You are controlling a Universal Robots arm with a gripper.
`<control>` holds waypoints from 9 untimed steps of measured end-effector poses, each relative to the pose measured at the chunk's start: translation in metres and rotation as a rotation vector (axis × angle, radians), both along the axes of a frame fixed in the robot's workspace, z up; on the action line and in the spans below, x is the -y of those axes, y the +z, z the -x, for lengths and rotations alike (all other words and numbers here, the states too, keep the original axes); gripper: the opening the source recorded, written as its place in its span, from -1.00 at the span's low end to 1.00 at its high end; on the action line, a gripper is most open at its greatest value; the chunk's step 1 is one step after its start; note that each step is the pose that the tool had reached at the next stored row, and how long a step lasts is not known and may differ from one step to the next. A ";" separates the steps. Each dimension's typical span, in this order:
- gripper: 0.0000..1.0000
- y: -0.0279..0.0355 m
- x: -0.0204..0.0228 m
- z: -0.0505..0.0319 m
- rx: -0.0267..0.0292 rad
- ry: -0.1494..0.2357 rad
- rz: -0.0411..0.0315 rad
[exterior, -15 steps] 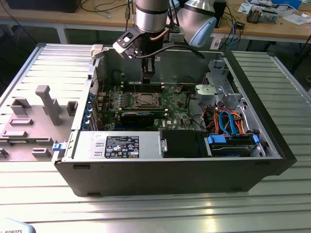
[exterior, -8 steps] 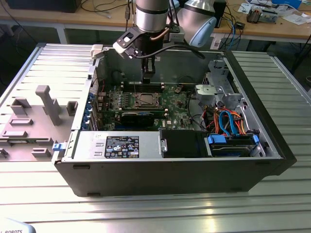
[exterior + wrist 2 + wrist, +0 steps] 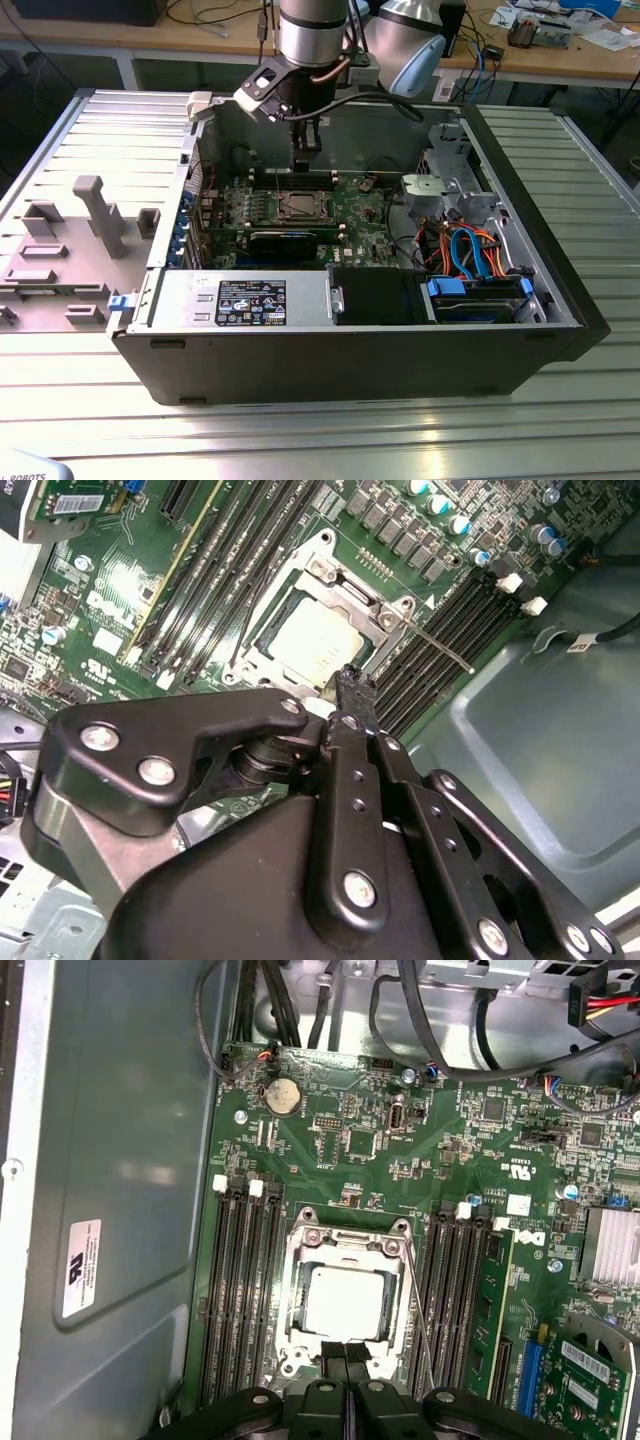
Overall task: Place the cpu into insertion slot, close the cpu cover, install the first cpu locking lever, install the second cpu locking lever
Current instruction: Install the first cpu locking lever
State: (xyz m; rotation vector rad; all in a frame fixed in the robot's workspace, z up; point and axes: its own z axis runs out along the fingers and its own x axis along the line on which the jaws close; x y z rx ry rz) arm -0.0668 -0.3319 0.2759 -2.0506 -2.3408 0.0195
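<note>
With claw (image 3: 345, 1352) pinched closed, holding nothing, directly beyond its tips: cpu (image 3: 345, 1300) framed by cpu cover (image 3: 297, 1290). Probably light, rigid, delicate; best held by edges.

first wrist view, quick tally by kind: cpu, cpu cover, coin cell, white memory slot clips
cpu: 1
cpu cover: 1
coin cell: 1
white memory slot clips: 4
total: 7
</note>
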 end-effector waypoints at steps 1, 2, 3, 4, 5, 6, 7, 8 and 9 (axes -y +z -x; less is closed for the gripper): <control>-0.79 0.0000 0.0000 0.0000 0.0000 0.007 0.0000; -0.79 0.0000 0.0000 0.0000 0.0000 0.012 0.0001; -0.79 0.0000 0.0000 -0.0001 0.0000 0.015 0.0000; -0.79 0.0000 0.0000 -0.0001 0.0001 0.018 0.0000; -0.79 0.0000 0.0000 -0.0001 0.0000 0.023 0.0000; -0.79 0.0000 0.0000 -0.0001 0.0000 0.026 0.0000; -0.79 0.0000 0.0000 -0.0001 0.0000 0.028 0.0000; -0.79 0.0000 0.0000 -0.0001 0.0000 0.031 0.0000; -0.79 0.0000 0.0000 -0.0001 0.0001 0.036 0.0000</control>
